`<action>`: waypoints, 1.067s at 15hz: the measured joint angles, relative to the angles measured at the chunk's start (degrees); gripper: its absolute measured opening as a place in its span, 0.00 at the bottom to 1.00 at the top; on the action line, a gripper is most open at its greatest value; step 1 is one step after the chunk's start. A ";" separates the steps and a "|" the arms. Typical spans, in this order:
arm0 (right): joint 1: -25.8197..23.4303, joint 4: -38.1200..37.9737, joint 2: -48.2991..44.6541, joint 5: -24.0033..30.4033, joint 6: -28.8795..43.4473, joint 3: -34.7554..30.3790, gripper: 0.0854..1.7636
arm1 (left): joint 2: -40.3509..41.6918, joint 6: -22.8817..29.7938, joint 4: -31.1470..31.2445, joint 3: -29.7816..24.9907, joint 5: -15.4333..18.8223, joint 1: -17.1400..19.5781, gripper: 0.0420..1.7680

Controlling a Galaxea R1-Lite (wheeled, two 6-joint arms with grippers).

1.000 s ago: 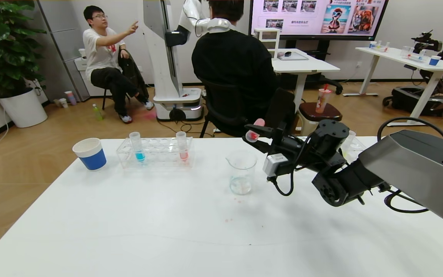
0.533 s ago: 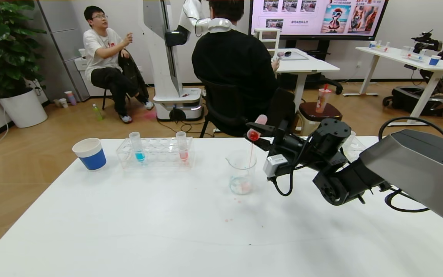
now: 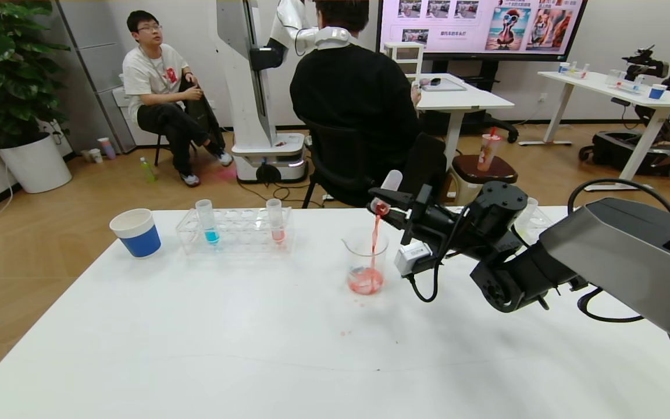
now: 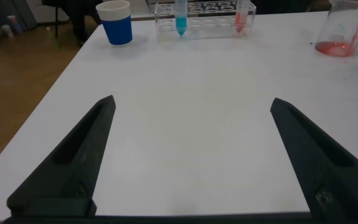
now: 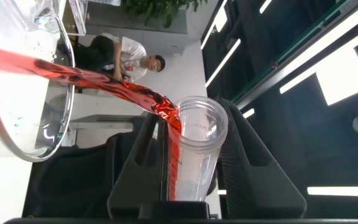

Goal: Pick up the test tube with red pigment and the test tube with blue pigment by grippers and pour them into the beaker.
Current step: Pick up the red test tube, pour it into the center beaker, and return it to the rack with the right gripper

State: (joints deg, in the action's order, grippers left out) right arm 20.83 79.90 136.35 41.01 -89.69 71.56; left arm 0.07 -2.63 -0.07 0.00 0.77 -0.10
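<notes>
Liquid streams in a thin orange-red line from the test tube with red pigment (image 3: 384, 192), just right of centre in the head view, down into the beaker (image 3: 365, 261) on the white bench (image 3: 253, 337) directly below it. The right pincer (image 3: 390, 208) is pinching that tube, tipped past level with its mouth low; the right wrist view shows the tube (image 5: 194, 149) squeezed between the two black fingers (image 5: 253, 162), the jet leaving its lip and crossing the beaker's glass rim (image 5: 64, 93). A shallow red pool already sits in the beaker's bottom.

The test tube with blue pigment (image 3: 206, 222) stands upright in the clear rack (image 3: 236, 233) at upper left of centre, beside a paler pink-red tube (image 3: 275, 221); a blue-and-white paper cup (image 3: 136, 233) sits further left. The left pincer (image 4: 191, 155) is out of the head view; its own camera shows it spread wide and empty, low over bare bench, with rack and beaker far up the frame.

Risks, as I judge them: small red spots already mark the bench in front of the beaker, so the stream can miss. As the tube empties the jet will weaken and may run back along the lip and drip outside. Too quick a tilt could overshoot the far rim, and the wrist hangs close enough beside the light beaker to knock it
</notes>
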 joint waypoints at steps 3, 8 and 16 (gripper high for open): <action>0.13 -0.02 0.59 0.17 -3.45 0.00 0.25 | 0.00 0.02 0.00 0.00 0.00 0.00 0.98; 0.44 0.09 0.72 0.33 -8.79 0.05 0.25 | 0.00 0.02 0.00 0.00 0.00 0.00 0.98; 1.01 0.01 0.17 -0.38 6.21 2.41 0.25 | 0.00 0.00 0.00 0.00 0.00 0.00 0.98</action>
State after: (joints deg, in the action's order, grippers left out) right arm 21.85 79.91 136.52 40.63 -83.48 73.97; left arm 0.07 -2.63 -0.07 0.00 0.77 -0.10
